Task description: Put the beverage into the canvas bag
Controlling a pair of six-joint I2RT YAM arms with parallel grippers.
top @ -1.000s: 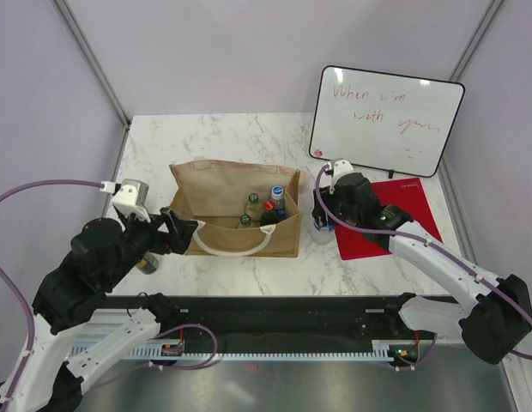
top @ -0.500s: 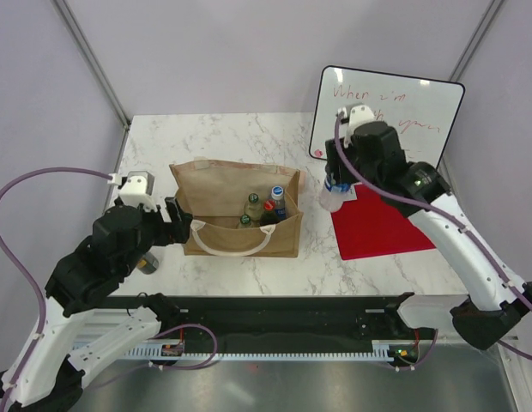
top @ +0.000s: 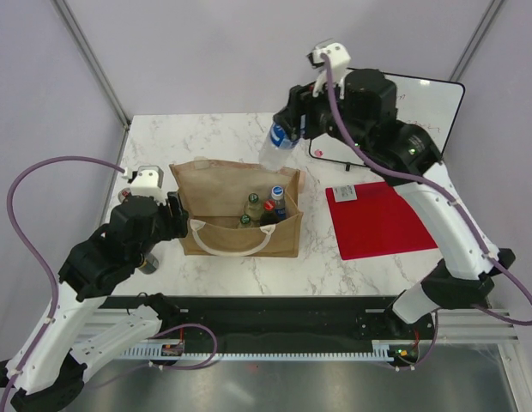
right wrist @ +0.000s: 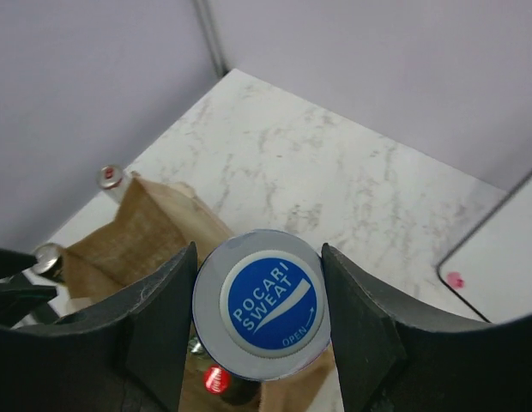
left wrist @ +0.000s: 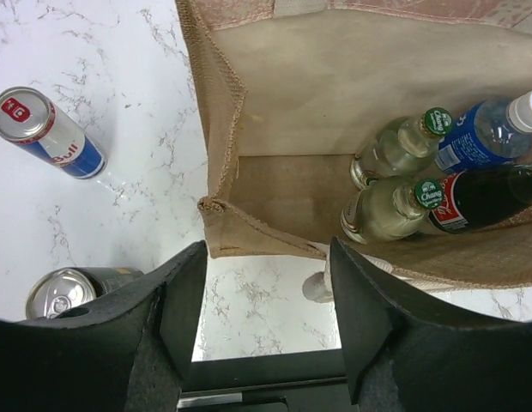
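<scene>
The tan canvas bag (top: 214, 190) stands open mid-table with white handles; it also shows in the left wrist view (left wrist: 335, 94) and the right wrist view (right wrist: 137, 236). Several bottles (left wrist: 403, 193) lie inside at its right end. My right gripper (top: 287, 129) is shut on a clear Pocari Sweat bottle (top: 275, 148) with a blue cap (right wrist: 262, 303), held high above the bag's back right corner. My left gripper (left wrist: 262, 318) is open and empty, held well above the table by the bag's front left corner (left wrist: 216, 210).
A Red Bull can (left wrist: 47, 133) stands on the marble left of the bag, and a dark can (left wrist: 73, 292) stands near my left fingers. A red mat (top: 386, 219) with a small card (top: 344, 193) lies to the right. A whiteboard (top: 420, 112) leans behind it.
My right arm has lifted the Pocari Sweat bottle from beside the red mat and carried it up and left over the bag. My left gripper has shifted slightly toward the bag.
</scene>
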